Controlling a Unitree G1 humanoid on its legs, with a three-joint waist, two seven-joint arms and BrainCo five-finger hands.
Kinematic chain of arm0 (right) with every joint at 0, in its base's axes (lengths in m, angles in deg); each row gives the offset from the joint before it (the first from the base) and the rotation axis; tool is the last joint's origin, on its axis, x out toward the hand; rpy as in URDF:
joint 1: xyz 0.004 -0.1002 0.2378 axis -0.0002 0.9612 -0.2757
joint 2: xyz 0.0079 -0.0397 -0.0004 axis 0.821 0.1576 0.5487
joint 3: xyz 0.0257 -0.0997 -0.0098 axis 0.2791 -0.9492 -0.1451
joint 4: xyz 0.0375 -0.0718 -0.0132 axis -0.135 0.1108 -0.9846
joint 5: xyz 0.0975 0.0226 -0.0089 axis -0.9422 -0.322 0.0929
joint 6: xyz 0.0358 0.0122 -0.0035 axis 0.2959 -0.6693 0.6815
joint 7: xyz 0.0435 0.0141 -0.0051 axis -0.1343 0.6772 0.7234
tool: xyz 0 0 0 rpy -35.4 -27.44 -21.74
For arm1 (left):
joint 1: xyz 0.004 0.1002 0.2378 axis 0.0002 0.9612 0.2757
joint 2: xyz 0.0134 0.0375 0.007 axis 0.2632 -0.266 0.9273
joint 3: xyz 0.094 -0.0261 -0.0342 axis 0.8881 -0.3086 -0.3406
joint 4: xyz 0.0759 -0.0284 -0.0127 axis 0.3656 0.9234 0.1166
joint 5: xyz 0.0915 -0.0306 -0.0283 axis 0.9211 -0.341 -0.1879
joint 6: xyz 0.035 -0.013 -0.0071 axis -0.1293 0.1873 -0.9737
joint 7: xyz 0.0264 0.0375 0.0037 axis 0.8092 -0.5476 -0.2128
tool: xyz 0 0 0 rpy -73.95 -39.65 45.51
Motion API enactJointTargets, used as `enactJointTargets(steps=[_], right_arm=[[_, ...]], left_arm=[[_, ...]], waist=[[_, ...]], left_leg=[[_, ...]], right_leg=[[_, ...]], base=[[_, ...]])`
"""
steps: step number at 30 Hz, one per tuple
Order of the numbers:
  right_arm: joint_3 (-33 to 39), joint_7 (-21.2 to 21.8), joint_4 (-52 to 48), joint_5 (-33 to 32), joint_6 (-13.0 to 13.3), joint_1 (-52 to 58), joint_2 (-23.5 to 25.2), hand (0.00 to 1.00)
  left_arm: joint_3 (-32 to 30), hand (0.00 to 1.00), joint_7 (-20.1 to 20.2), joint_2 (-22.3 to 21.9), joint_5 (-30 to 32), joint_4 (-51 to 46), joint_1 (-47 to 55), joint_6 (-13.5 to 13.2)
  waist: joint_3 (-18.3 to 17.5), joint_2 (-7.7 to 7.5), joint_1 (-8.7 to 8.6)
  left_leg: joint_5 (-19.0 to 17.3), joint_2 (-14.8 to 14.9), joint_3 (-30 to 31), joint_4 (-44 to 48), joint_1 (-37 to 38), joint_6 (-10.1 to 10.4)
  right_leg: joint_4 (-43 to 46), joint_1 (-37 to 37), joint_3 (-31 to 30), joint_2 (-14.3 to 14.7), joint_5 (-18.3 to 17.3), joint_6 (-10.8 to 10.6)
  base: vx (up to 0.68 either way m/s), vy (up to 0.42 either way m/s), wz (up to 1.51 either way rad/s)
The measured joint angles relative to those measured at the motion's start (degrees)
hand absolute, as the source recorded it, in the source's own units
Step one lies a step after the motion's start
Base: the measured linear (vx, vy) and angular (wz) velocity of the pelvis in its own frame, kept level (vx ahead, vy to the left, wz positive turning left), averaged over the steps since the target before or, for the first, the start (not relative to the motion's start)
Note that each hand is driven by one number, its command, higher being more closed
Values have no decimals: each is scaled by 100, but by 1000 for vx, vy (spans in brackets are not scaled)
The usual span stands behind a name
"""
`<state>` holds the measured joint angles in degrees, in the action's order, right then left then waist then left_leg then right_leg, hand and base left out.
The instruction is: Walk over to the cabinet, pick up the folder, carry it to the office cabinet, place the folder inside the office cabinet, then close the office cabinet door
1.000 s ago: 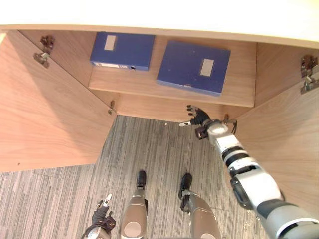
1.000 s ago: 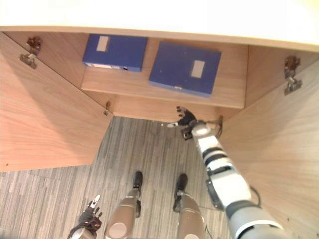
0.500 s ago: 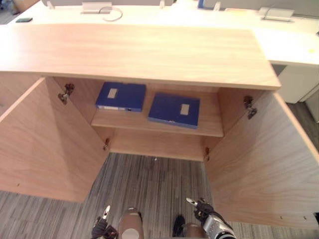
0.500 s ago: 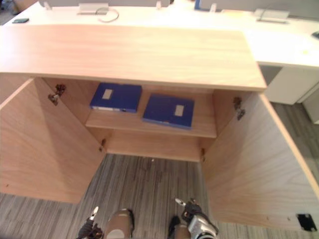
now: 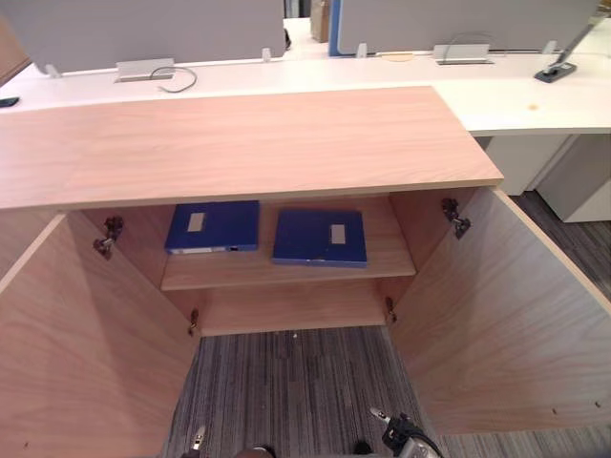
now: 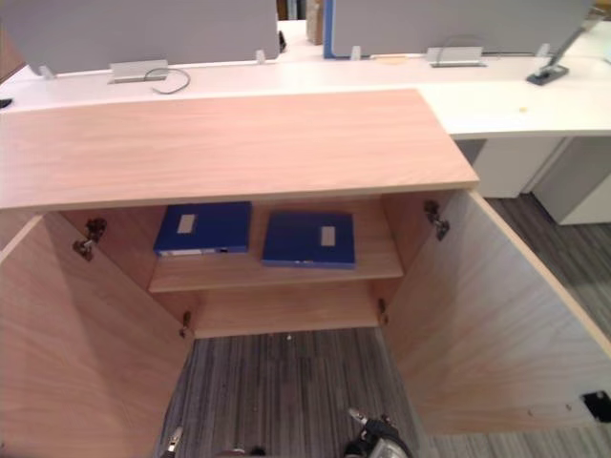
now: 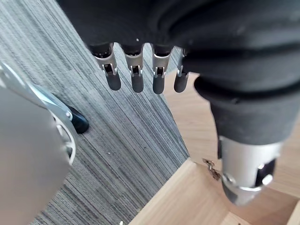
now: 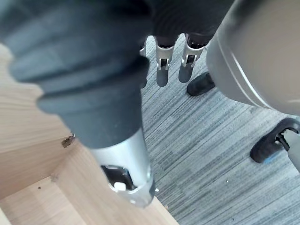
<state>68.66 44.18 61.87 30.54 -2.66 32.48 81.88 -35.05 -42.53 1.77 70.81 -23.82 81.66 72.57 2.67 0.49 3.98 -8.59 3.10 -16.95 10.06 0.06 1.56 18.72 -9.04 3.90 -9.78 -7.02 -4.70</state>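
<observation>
Two blue folders lie flat side by side on the shelf of the wooden office cabinet [image 5: 239, 138]: the left folder [image 5: 212, 226] and the right folder [image 5: 320, 237]. Both cabinet doors stand wide open. My right hand [image 5: 406, 439] hangs low in front of the cabinet, over the floor by the right door [image 5: 496, 324], far below the shelf. Its fingers [image 8: 161, 70] are straight and hold nothing. My left hand [image 5: 198, 441] hangs low by the left door [image 5: 76, 363]. Its fingers [image 7: 137, 75] are also straight and empty.
The open doors flank a strip of grey striped carpet [image 5: 296, 391] where I stand. Behind the cabinet runs a white desk [image 5: 535, 95] with grey partition screens [image 5: 143, 33] and small desk items.
The camera has tilted up and back, so the whole cabinet top now shows. My right hand has dropped from just under the shelf edge to low at my side.
</observation>
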Motion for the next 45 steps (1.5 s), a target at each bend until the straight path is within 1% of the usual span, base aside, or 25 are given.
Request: enactJointTargets(steps=[1, 3, 4, 5, 6, 7, 9, 10, 11, 12, 13, 14, 15, 17, 20, 21, 23, 24, 26, 27, 31, 32, 38, 40, 45], right_arm=[[-68, -4, -157, 4, 12, 34, -6, 0], [-317, -10, -377, -5, 37, 49, -21, 0], [-497, -17, -481, -10, 63, 55, -31, 0], [-638, -34, -522, -13, 77, 58, -38, 0], [-816, -45, -559, -16, 77, 74, -49, 0], [-1029, -73, -565, -16, 71, 80, -63, 0], [-1201, -109, -691, -17, 66, 72, -97, 0], [-1282, -143, -860, -12, 71, 75, -98, 0], [-1445, -211, -1070, -7, 73, 90, -71, 0], [-1570, -232, -1213, -5, 80, 92, -109, 0], [-1828, -268, -1483, 0, 99, -26, -232, 0], [-2084, -325, -1940, 86, 104, -48, -261, 0], [-2220, -348, -2189, 128, 105, -69, -261, 0], [-2605, -387, -3008, 282, 177, -199, -293, 0], [-2742, -424, -3595, 482, 301, -353, -371, 0], [-2855, -464, -3792, 548, 341, -474, -450, 0], [-2959, -476, -4112, 680, 397, -688, -553, 0], [-2997, -504, -4233, 682, 406, -849, -599, 0], [-3271, -582, -4426, 710, 489, -1273, -839, 0], [-3351, -603, -4486, 763, 528, -1460, -931, 0], [-3486, -742, -4613, 881, 633, -2240, -1178, 0], [-3518, -802, -4614, 880, 643, -2494, -1279, 0], [-3516, -939, -4596, 877, 645, -3386, -1737, 0], [-3515, -990, -4484, 858, 645, -3624, -1866, 0], [-3517, -1033, -3954, 660, 642, -4130, -2047, 0]], left_arm=[[102, 0, 1, 2, 0, 0, -27, 8], [194, 0, 1, 11, 1, -16, -51, 8], [250, 0, 1, 20, 2, -24, -48, 8], [303, 0, 1, 24, 11, -31, -31, 8], [358, 0, 1, 28, 66, -50, -1, 7], [471, 0, 0, 38, 144, -82, 21, 0], [596, 0, -2, 55, 208, -109, 17, -6], [665, 0, -8, 61, 245, -125, 44, -9], [690, 0, -12, 113, 306, -243, 83, -19], [696, 0, -13, 126, 352, -290, 71, -28], [861, 0, -3, 89, 411, -259, 33, -10], [960, 0, -16, 97, 368, -289, 33, -12], [973, 0, -21, 98, 361, -335, 34, -16], [1087, 0, -59, 103, 244, -511, 9, -61], [1175, 0, -58, 107, 223, -593, -50, -110], [1175, 0, -58, 107, 223, -598, -88, -120], [1205, 0, -58, 110, 220, -682, -141, -136], [1238, 0, -57, 117, 219, -727, -157, -142], [1260, 0, -60, 144, 190, -827, -216, -182], [1275, 0, -62, 155, 145, -833, -270, -210], [1366, 0, -80, 206, 80, -961, -380, -236], [1374, 0, -82, 213, 18, -1008, -418, -243], [1554, 0, -104, 327, -133, -1038, -521, -285], [1577, 0, -138, 348, -155, -1021, -547, -282], [1712, 0, -188, 397, -315, -1033, -560, -306]], waist=[[13, 14, -38], [34, 1, -51], [43, -5, -82], [46, 10, -106], [58, 57, -125], [54, 57, -142], [119, 86, -118], [172, 98, -133], [251, -9, -144], [326, -45, -145], [508, 161, -118], [603, 239, -107], [659, 278, -99], [846, 281, -117], [969, 279, -125], [1044, 281, -141], [1079, 278, -139], [1163, 284, -136], [1331, 278, -120], [1438, 281, -107], [1655, 290, -33], [1755, 295, -11], [2175, 326, 76], [2201, 327, 120], [2333, 338, 193]], left_leg=[[-51, -128, -50, -17, 141, -43], [-114, -264, -138, -27, 314, -84], [-176, -341, -158, -33, 455, -124], [-215, -354, -166, -47, 576, -131], [-254, -318, -159, -72, 666, -154], [-316, -227, -160, -17, 706, -123], [-478, -32, -112, 167, 672, -65], [-609, 112, -32, 401, 582, 24], [-827, 104, 130, 843, 436, 142], [-985, 126, 246, 1117, 377, 180], [-1125, 367, 484, 1785, 25, 182], [-1134, 485, 743, 2384, -425, 170], [-1136, 536, 837, 2593, -571, 174], [-1205, 629, 1143, 3265, -1141, 220], [-1411, 626, 1298, 3784, -1539, 242], [-1587, 626, 1320, 3959, -1675, 281], [-1962, 634, 1378, 4213, -1976, 343], [-2131, 636, 1397, 4286, -2062, 390], [-2463, 634, 1454, 4516, -2332, 468], [-2530, 626, 1469, 4661, -2444, 451], [-2688, 504, 1527, 5262, -3047, 389], [-2714, 439, 1569, 5420, -3228, 383], [-2786, 309, 1737, 5974, -3962, 382], [-2794, 253, 1778, 6134, -4279, 391], [-2793, 224, 1866, 6327, -4748, 395]], right_leg=[[763, -311, -30, -153, -146, 59], [1760, -731, -118, -323, -138, 146], [2353, -971, -122, -441, -19, 308], [2641, -1034, -130, -475, 92, 378], [2827, -1067, -130, -476, 155, 373], [2939, -1078, -94, -437, 91, 353], [2819, -1152, -32, -248, -310, 218], [2364, -1172, 109, -109, -402, 183], [1408, -962, 228, -47, -16, 352], [1321, -904, 293, -64, -242, 260], [1373, -864, 370, 73, -281, 273], [1391, -974, 399, 168, -307, 308], [1456, -1059, 399, 205, -327, 336], [1852, -1507, 395, 310, -443, 432], [2351, -1929, 363, 272, -688, 461], [2613, -2113, 342, 238, -849, 445], [3086, -2571, 324, 188, -1034, 432], [3263, -2715, 323, 169, -1114, 390], [3608, -3067, 305, 124, -1179, 391], [3729, -3167, 303, 82, -1193, 385], [4234, -3727, 222, -114, -1238, 389], [4363, -3894, 219, -183, -1244, 409], [4822, -4520, 210, -379, -1303, 414], [4956, -4811, 208, -424, -1306, 419], [5095, -5229, 226, -460, -1319, 395]], base=[[51, 113, -13], [47, 108, -17], [68, 70, -14], [85, -1, -7], [93, -68, -1], [95, -97, 0], [113, -168, 4], [149, -258, 27], [124, -239, 38], [146, -240, 21], [102, -207, 6], [95, -182, -9], [39, -136, -10], [26, -117, -12], [-37, -52, 0], [-92, -24, 6], [-112, -22, 13], [-125, -18, 13], [-129, 5, 9], [-130, 40, 9], [-105, 54, 13], [-55, 52, 21], [-4, 28, 18], [9, 18, 13], [11, -4, 8]])
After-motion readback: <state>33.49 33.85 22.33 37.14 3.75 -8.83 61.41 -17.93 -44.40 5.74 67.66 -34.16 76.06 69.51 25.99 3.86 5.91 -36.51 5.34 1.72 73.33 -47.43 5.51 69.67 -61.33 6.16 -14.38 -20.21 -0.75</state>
